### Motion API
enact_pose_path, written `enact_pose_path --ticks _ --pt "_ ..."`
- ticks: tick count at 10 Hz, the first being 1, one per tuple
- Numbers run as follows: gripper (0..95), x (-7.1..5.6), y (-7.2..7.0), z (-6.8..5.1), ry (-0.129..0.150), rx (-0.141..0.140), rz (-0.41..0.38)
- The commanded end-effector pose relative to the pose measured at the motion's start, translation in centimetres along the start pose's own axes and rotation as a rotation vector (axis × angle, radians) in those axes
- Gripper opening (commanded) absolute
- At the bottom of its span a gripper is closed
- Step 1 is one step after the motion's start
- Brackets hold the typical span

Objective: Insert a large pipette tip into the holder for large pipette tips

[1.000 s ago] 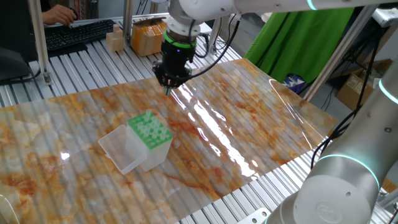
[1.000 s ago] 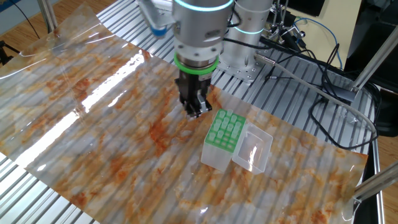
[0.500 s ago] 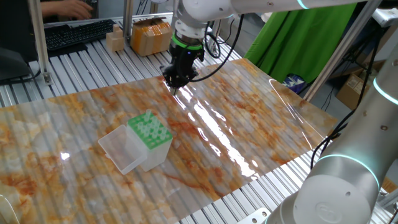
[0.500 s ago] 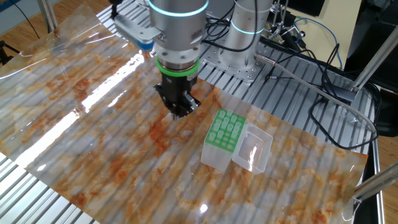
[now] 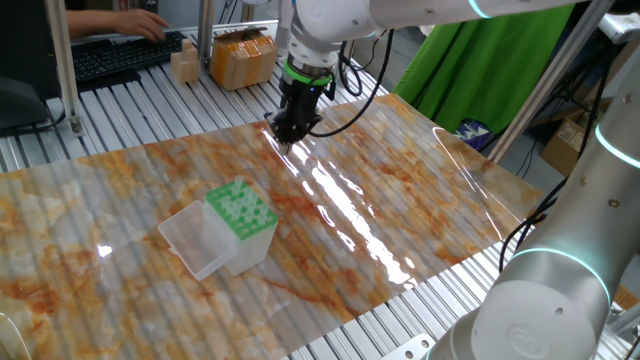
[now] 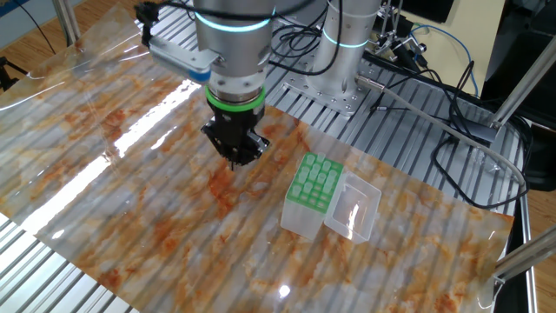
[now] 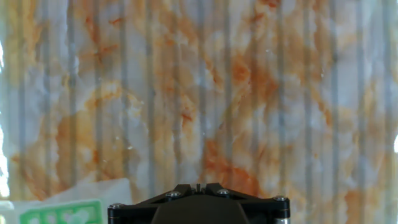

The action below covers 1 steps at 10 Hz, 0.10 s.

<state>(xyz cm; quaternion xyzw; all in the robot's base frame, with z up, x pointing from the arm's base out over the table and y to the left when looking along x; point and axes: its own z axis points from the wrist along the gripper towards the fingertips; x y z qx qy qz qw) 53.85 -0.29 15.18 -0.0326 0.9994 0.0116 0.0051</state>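
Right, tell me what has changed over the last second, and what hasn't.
The tool has moved away from the holder for large pipette tips: leftward across the mat in the other fixed view, to the right in one fixed view. Its wrist has rolled, and it stays shut. No pipette tip is visible in the fingers, so nothing was seen taken or released. The holder and its open lid have not moved.

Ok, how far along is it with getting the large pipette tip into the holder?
Done: only the holder stands ready, lid open, green rack exposed. In hand: nothing I can see; the fingers are shut above the mat, apart from the holder, and no tip shows between them in any view. Left: pick up a tip, carry it over, insert it.
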Motion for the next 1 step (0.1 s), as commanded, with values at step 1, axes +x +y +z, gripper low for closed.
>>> enact_pose_path --ticks 1 --pt "0.0 -0.16 -0.22 0.44 0.0 0.027 -0.038"
